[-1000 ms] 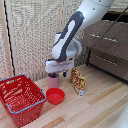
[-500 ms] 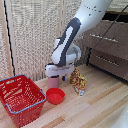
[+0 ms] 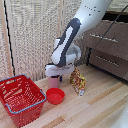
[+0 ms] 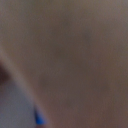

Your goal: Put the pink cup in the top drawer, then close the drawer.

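exterior view: looks from above and in front of the red basket [image 3: 21, 97], facing the storage unit [image 3: 107, 47], whole scene at middle range | wrist view: pressed very close, blurred brown, one blue fingertip [image 4: 39, 118] showing | shared part: cannot tell

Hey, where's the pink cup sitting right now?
In the exterior view, the pink cup stands on the wooden floor just below the gripper, behind the red bowl, with the red basket on the exterior view's left.
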